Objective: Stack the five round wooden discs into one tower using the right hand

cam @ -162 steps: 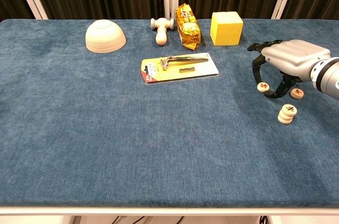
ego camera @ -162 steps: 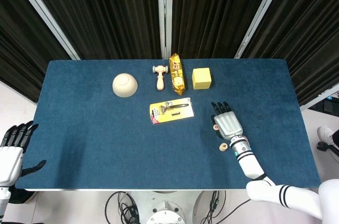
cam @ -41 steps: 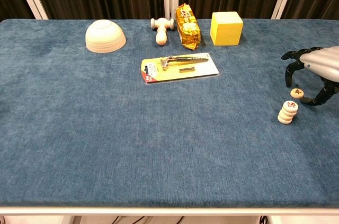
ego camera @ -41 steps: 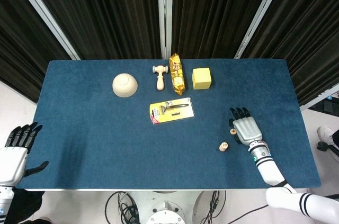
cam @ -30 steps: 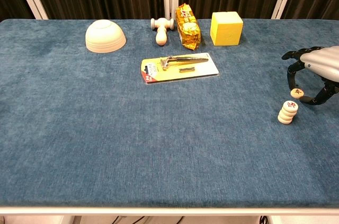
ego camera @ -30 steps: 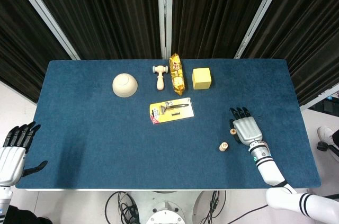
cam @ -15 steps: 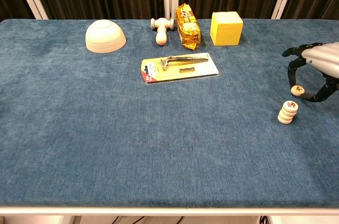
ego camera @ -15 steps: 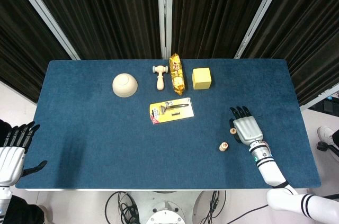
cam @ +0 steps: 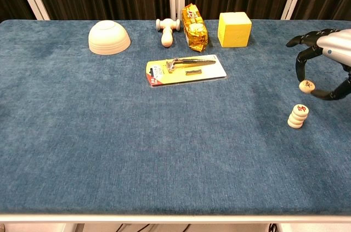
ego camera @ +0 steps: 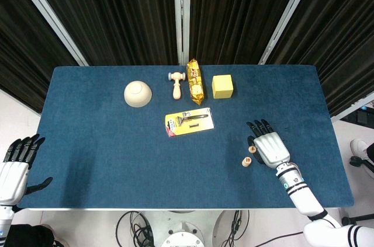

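A short tower of several round wooden discs [cam: 298,116] stands on the blue table near its right side, also seen from above as the tower [ego camera: 246,162]. My right hand [cam: 327,56] hovers just behind and above it, pinching one more disc [cam: 306,85] between the thumb and a finger, clear of the cloth. From the head view the right hand [ego camera: 270,149] lies right of the tower, with the held disc [ego camera: 252,149] at its left edge. My left hand [ego camera: 14,166] hangs off the table's near left corner, fingers spread and holding nothing.
Along the back stand an upturned cream bowl [cam: 109,37], a wooden mallet [cam: 167,30], a gold snack packet [cam: 194,20] and a yellow cube [cam: 234,29]. A carded tool pack [cam: 186,69] lies mid-table. The table's right edge is close beyond the hand.
The last loose disc has left the cloth: my right hand closed on it, lifted it and carried it towards the tower. The tower gained a disc since the earliest frames.
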